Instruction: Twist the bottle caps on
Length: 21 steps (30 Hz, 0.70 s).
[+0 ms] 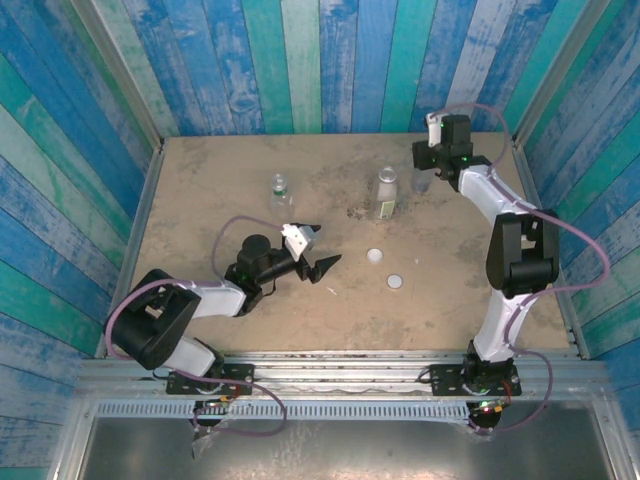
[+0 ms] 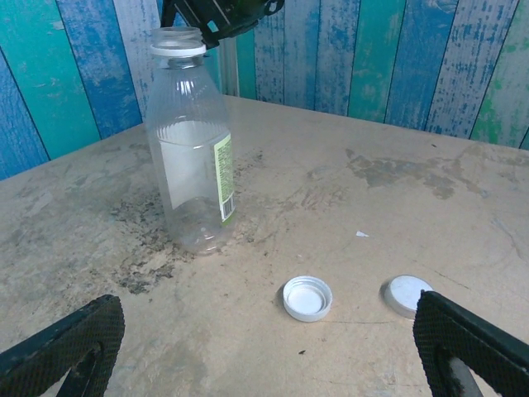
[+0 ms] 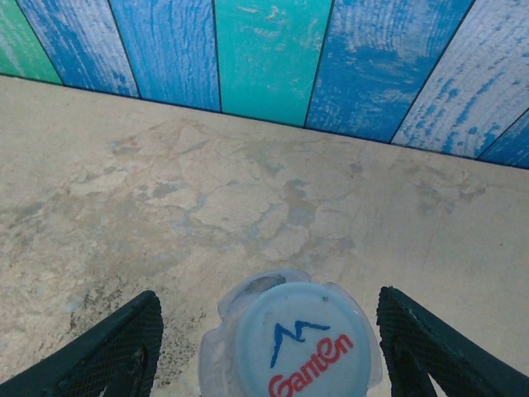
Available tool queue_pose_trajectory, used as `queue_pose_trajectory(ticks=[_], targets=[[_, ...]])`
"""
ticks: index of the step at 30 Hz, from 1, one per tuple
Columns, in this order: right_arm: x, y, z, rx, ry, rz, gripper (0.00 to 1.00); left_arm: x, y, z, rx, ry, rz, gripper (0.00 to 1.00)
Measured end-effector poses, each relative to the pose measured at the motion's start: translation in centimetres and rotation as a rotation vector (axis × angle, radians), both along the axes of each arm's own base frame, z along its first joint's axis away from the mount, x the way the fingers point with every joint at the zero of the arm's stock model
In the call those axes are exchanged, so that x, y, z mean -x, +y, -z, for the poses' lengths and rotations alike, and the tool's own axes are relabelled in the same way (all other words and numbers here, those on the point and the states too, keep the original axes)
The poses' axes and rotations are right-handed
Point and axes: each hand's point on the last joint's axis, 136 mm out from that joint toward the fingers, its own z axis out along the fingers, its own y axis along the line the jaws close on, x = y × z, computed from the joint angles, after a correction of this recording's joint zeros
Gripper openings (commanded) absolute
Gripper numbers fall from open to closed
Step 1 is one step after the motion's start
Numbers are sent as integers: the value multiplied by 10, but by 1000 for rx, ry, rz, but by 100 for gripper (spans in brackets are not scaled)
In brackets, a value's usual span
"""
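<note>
The blue-tinted bottle (image 1: pixel 420 183), at the upper right of the top view, looks finished. Its Ganten cap (image 3: pixel 302 331) is on, and the right gripper (image 3: pixel 269 351) stands open astride it, fingers clear. The left gripper (image 2: pixel 264 356), wide open and empty, faces an upturned cap (image 2: pixel 307 298), a second cap (image 2: pixel 407 294) and the uncapped green-label bottle (image 2: pixel 194 141). Next, I judge, a cap needs pinching squarely and carrying to that open neck.

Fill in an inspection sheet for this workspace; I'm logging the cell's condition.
Surface: tan table, stained.
Job's things: Ganten bottle capped; green-label bottle uncapped; short bottle standing; rim-up cap and top-up cap lying loose.
Clutter: white fleck.
Grippers: left gripper open, empty; right gripper open, straddling Ganten bottle.
Cables: purple cables along both arms.
Surroundings: blue-teal plank walls.
</note>
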Motion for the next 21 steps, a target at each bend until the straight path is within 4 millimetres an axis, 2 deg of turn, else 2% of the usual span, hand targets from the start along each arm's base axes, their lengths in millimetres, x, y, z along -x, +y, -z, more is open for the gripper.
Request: queue_pose_trajectory(ticks=[6,10,13,16,21], targets=[[10,-1,-33,-5,-59,-6,81,-2,-1,-3,24,-6,5,94],[27,5,-64,-32,-115,-47,86,-8,-7,5,34,19,12,94],[46,11,-83,-63,-155,-88,89,-20,-15,5,49,20,14,94],[67,14,-89,-92,-177,-113,90,-38,-30,-5,66,-4,34,94],[99,16,-79,-128,-170,-132,91,-69,-55,-22,91,-49,66,94]])
